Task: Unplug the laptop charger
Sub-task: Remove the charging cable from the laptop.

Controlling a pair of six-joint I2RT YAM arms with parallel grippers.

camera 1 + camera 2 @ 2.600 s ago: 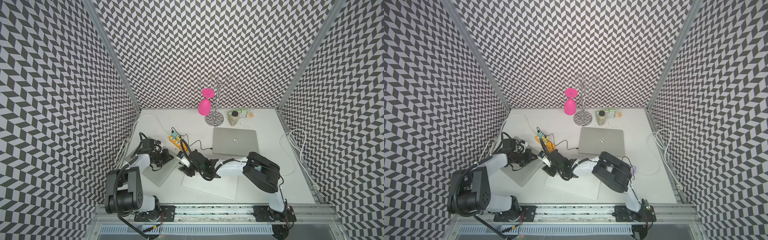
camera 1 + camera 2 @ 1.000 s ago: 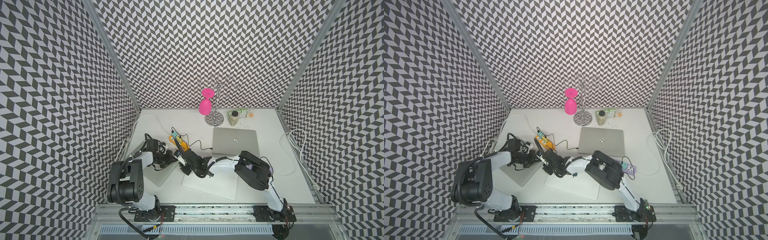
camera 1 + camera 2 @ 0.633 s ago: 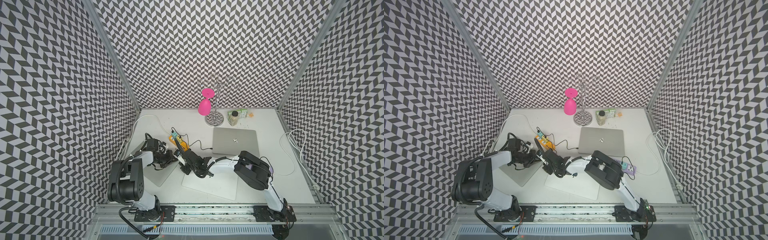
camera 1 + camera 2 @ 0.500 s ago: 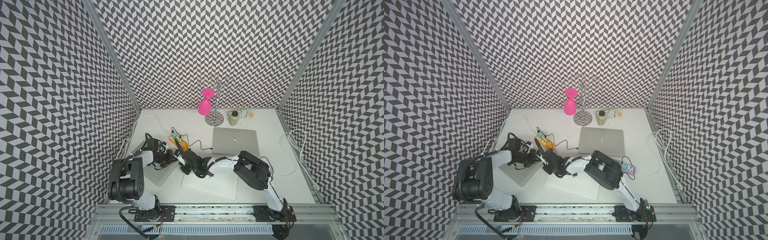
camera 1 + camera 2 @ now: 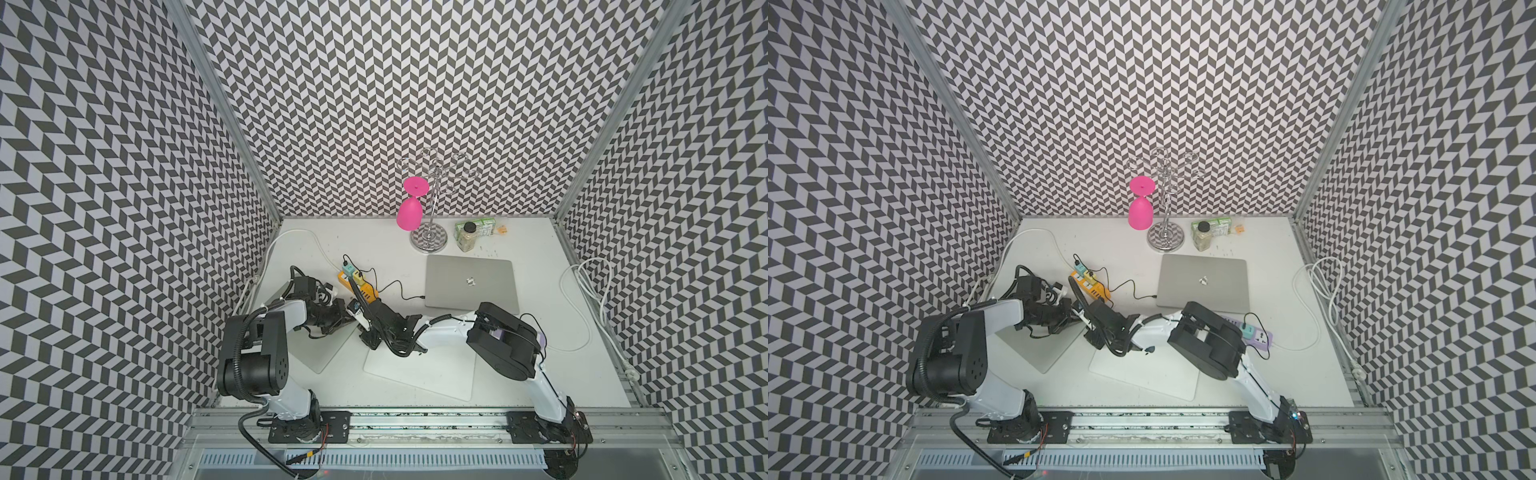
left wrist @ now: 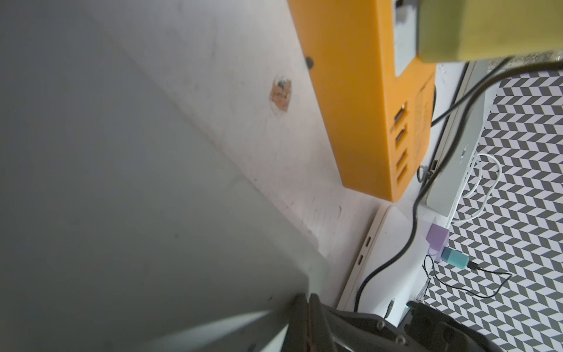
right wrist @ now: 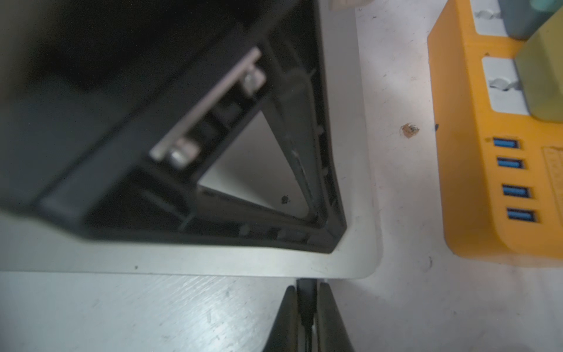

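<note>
The right gripper (image 7: 307, 287) is closed on the charger plug (image 7: 305, 300). This small black plug is pinched between its 2 fingers and sits in the edge of the grey laptop (image 7: 213, 262), close to the laptop's corner. In both top views that spot lies left of centre in the frame, where the 2 arms meet, and the plug itself is hidden under the right gripper (image 5: 363, 328).

The left gripper (image 6: 307, 300) has its jaws shut with nothing between them. Its tips rest on the lid of the grey laptop (image 5: 320, 353) near the same corner.

An orange power strip (image 5: 359, 286) lies just above that corner in the frame, toward the back wall. A black cable (image 5: 356, 293) runs over it to the right gripper.

A white laptop (image 5: 419, 370) lies closed just right of the grey one. A 3rd, silver laptop (image 5: 471, 282) sits closed right of centre on the table (image 5: 561, 374).
</note>
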